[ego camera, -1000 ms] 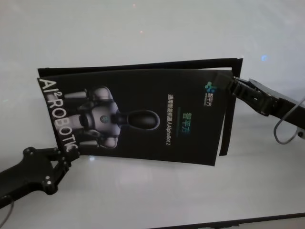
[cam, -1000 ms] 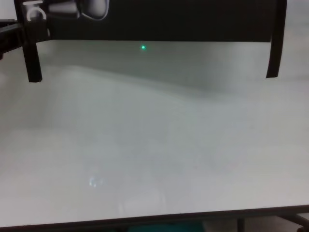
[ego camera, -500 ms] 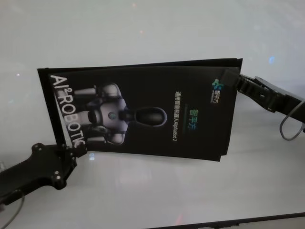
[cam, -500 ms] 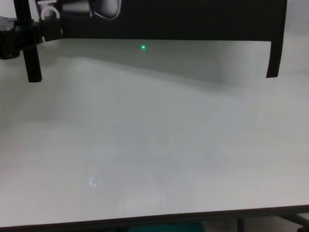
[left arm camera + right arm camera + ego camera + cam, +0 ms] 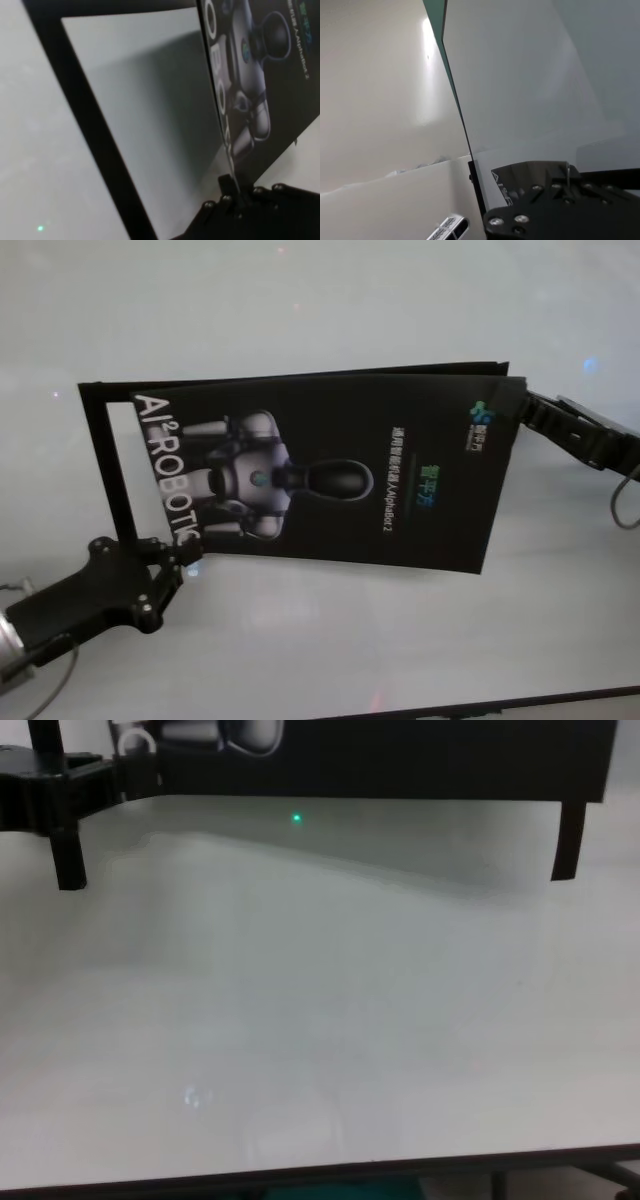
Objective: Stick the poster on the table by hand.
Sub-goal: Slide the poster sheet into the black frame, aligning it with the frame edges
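The poster (image 5: pixel 340 480), a black glossy sheet with white "AI² ROBOTIC" lettering and a grey-white robot picture, hangs stretched above the white table (image 5: pixel 330 640). My left gripper (image 5: pixel 185 558) is shut on its near-left corner. My right gripper (image 5: pixel 518 405) is shut on its far-right corner. In the left wrist view the poster (image 5: pixel 255 90) rises from the pinching fingertips (image 5: pixel 235 192). From the chest, the poster (image 5: pixel 420 760) fills the top, with the left gripper (image 5: pixel 125 780) at its left end.
Narrow black strips lie flat on the table as a frame outline: one on the left (image 5: pixel 105 465) and one along the far side (image 5: pixel 300 375). Their near ends show in the chest view (image 5: pixel 66 855) (image 5: pixel 568 840). The table's dark front edge (image 5: pixel 500 705) runs below.
Both grippers have carried the poster to the right. More of the left black strip and the white table inside it is uncovered. Both grips are unchanged.
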